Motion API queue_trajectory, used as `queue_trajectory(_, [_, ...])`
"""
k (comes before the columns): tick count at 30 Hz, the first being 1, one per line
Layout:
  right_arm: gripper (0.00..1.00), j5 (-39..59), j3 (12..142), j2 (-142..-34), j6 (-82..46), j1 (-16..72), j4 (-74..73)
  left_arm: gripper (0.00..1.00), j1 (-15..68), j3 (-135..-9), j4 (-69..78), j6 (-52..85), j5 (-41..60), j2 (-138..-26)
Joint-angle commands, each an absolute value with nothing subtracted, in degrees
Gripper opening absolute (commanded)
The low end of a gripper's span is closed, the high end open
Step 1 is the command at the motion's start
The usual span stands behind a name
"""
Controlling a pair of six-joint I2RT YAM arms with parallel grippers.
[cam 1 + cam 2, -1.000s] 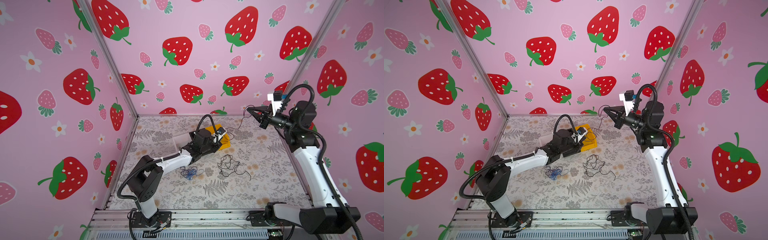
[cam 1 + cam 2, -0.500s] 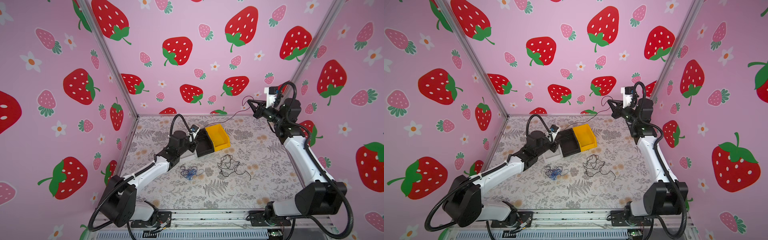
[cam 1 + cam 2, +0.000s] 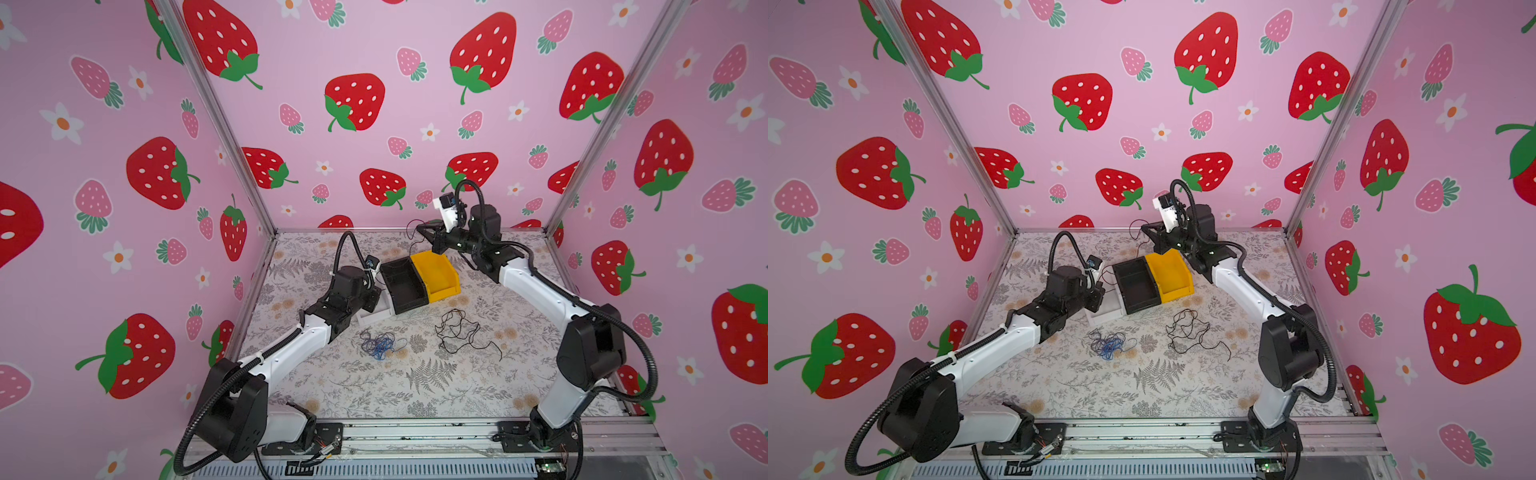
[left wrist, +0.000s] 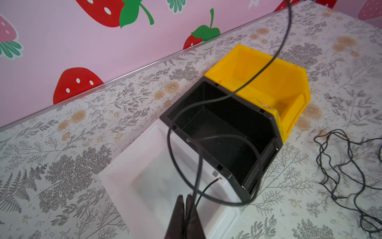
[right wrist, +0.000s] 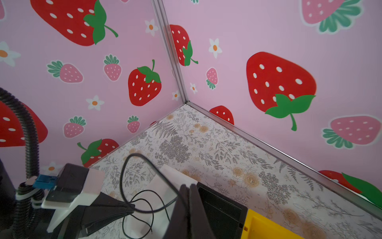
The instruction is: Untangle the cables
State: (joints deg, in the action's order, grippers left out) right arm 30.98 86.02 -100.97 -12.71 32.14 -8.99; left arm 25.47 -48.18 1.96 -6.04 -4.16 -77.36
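One thin black cable is strung between my two grippers and loops above the bins; it shows as a fine line in both top views. My left gripper is shut on one end of it, low over the white bin. In both top views this left gripper sits at the bins' left side. My right gripper is shut on the same black cable, raised behind the yellow bin; in a top view the right gripper hangs there. A loose black cable and a blue and purple tangle lie on the table.
White bin, black bin and the yellow bin stand in a slanted row at mid table. The floral table is walled by pink strawberry panels at the left, back and right. My left gripper also shows in the right wrist view.
My left arm has drawn back from over the yellow bin to the white bin's side. My right gripper has swung left from the back right corner to behind the yellow bin.
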Motion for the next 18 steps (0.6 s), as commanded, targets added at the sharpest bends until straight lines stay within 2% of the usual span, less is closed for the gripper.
queue_trajectory(1, [0.0, 29.2, 88.04, -103.4, -10.93, 34.0, -9.64, 0.0, 24.66, -46.01, 2.95, -4.55, -6.87, -78.93])
queue_trajectory(10, [0.0, 29.96, 91.93, -110.4, -10.17, 38.61, -8.77, 0.0, 22.32, -48.42, 1.75, -1.85, -8.95, -84.87])
queue_trajectory(13, [0.0, 30.02, 93.8, -112.62, -10.57, 39.38, -8.02, 0.05, 22.19, -49.13, 0.8, -1.0, -9.54, -85.23])
queue_trajectory(17, [0.0, 30.69, 96.98, -116.29, -10.99, 40.56, -6.3, 0.35, 22.06, -49.22, 0.14, 0.22, -10.94, -85.01])
queue_trajectory(18, [0.0, 30.92, 97.57, -117.31, -11.02, 41.06, -6.09, 0.38, 22.06, -49.21, 0.01, 0.42, -11.34, -84.71])
